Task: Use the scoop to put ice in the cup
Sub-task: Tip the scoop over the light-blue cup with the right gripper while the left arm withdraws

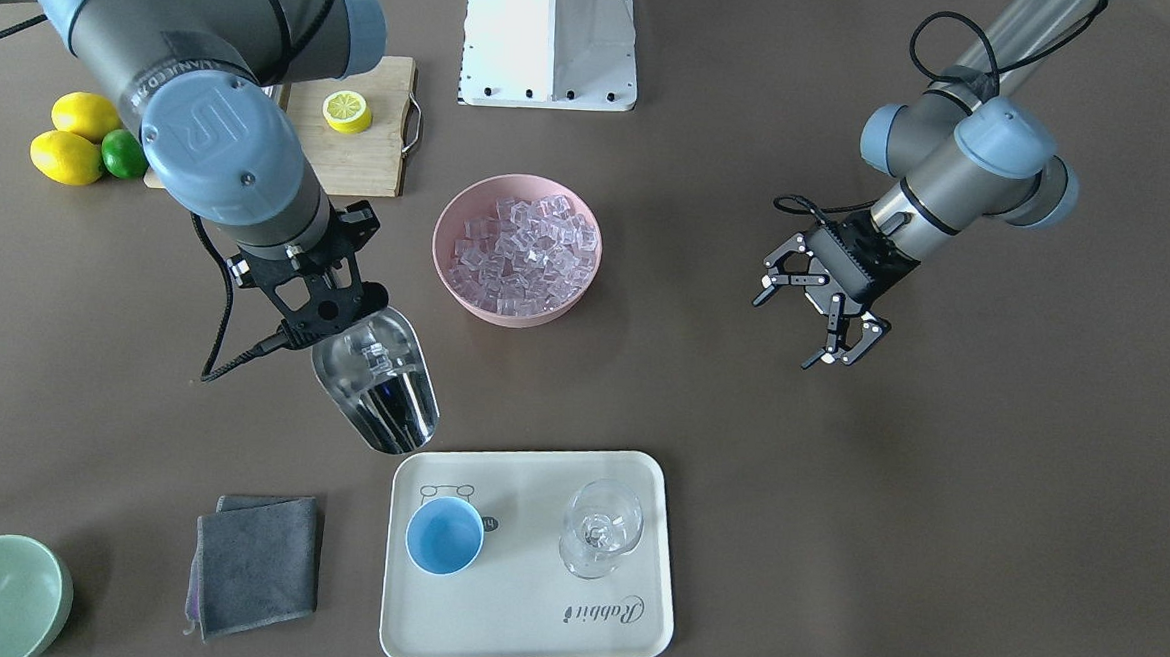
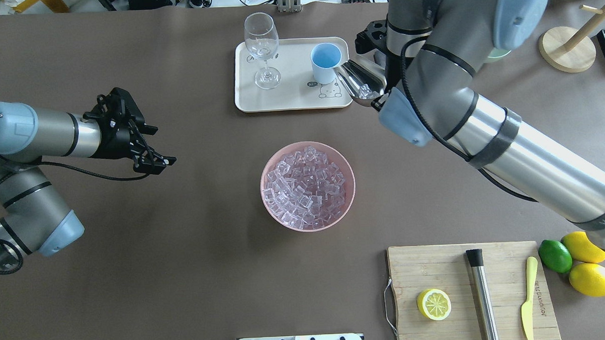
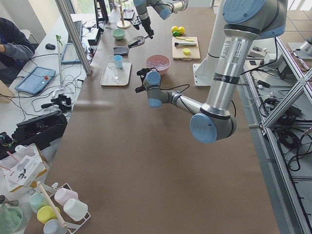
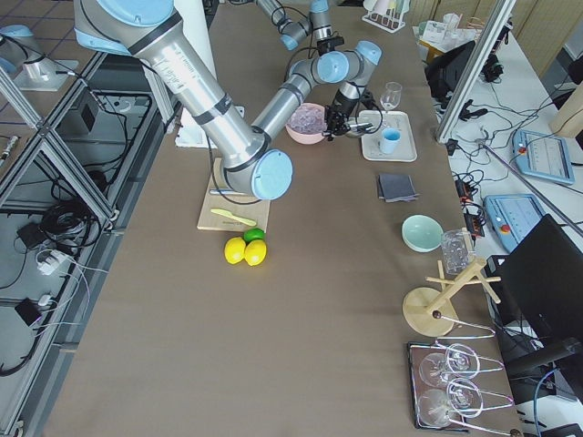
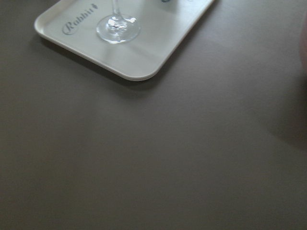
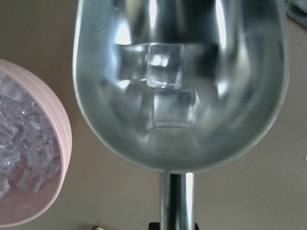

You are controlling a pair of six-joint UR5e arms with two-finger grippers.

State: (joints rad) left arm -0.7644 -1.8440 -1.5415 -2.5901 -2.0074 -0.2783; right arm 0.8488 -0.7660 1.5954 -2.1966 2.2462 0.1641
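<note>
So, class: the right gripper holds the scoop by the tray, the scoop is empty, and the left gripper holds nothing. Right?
No: the scoop is not empty. The right wrist view shows ice in its trough. The rest stands: the right gripper holds it by the tray, and the left gripper holds nothing.

- Scoop [image 6: 240, 96]: polished steel, mirror-glossy.
- Ice [image 2: 308, 187]: clear, glassy cubes.
- Tray [image 1: 527, 576]: smooth cream plastic, slight sheen.
- Wine glass [image 1: 599, 530], on the tray: clear glass.
- Folded cloth [image 1: 257, 562], beside the tray: grey, matt, napped.
- Cutting board [image 2: 436, 266]: pale grained wood.
</note>
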